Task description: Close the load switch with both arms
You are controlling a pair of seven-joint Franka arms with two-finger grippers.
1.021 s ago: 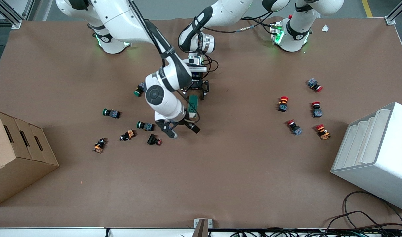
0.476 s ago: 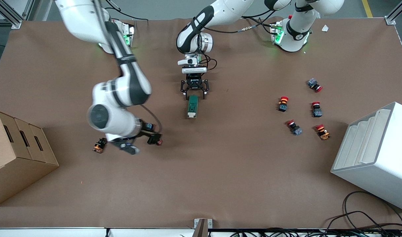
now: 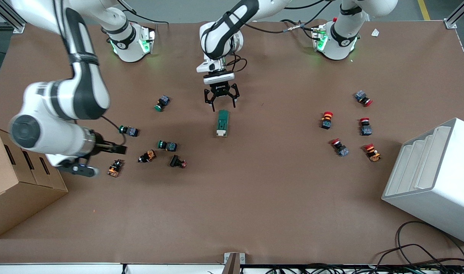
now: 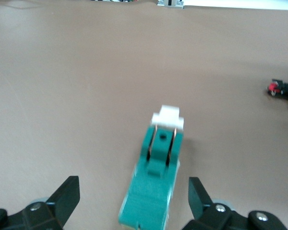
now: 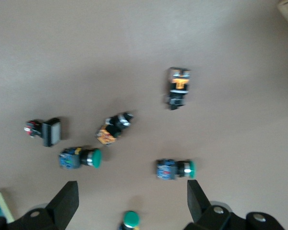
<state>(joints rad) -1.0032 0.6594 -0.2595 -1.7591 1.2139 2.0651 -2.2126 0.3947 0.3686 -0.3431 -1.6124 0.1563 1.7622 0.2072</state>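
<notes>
Front view, mid-edge of the frame at the right arm's end of the table: my right gripper (image 3: 104, 159) hangs high by the cardboard box (image 3: 11, 182), over the scattered push-buttons (image 3: 167, 145). Its jaws are apart and hold nothing. The right wrist view shows mostly buttons below it.

Centre of the frame: the load switch (image 3: 222, 122) lies flat on the brown table (image 3: 255, 198), untouched, with its cream lever end (image 3: 221, 133) pointing to the lower edge.

Just above it in the frame: my left gripper (image 3: 220, 103) is over the switch's green end, jaws wide apart and empty. In the left wrist view the green body runs between my fingers (image 4: 67, 196) without touching them.

Doing the step well, as I judge it:
- Left jaws drop straight down and pinch the green body on its long sides, clear of the lever.
- Right gripper comes over and presses the cream end down squarely.
- An off-centre push would likely spin the switch.
- The lever may already be flat; I can't be sure from this angle.

Writing: there is a small pale mark on my left gripper's housing, but I can't read it. No brand or label is legible elsewhere.
</notes>
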